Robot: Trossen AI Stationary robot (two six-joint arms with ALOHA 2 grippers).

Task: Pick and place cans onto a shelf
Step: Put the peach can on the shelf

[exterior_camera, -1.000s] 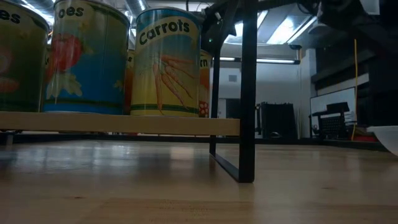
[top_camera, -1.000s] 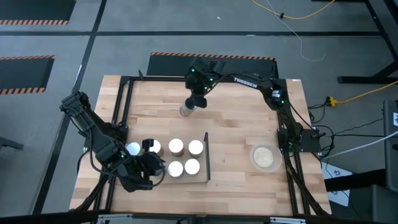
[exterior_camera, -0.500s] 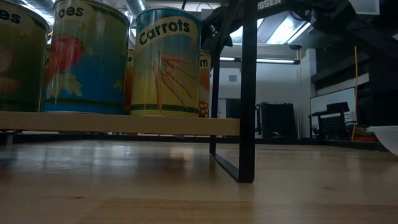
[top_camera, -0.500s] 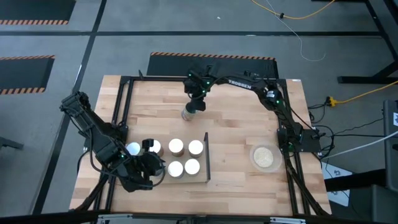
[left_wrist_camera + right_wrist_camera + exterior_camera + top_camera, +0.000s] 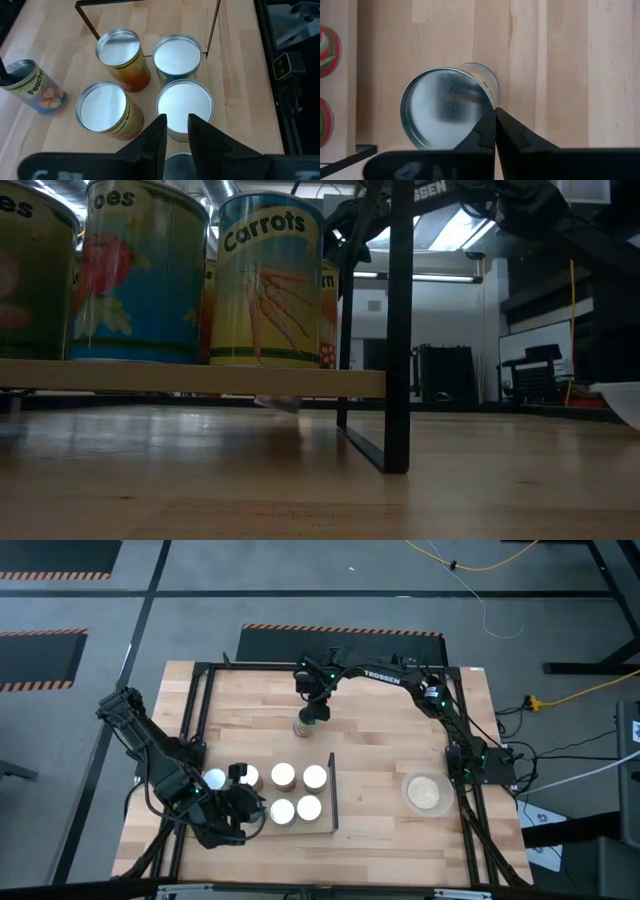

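Right hand (image 5: 309, 716) is hovering over the far middle of the table (image 5: 400, 730), fingers pressed together, pinching the rim of a silver-topped can (image 5: 447, 102) that is hanging tilted. Left hand (image 5: 175, 131) is sitting at the near left, fingers slightly parted around nothing, just above the cans on the shelf (image 5: 318, 828). Six white-topped cans (image 5: 296, 792) are standing grouped on the shelf beside its black frame (image 5: 333, 790). A beige dish (image 5: 424, 792) is resting well apart at the right.
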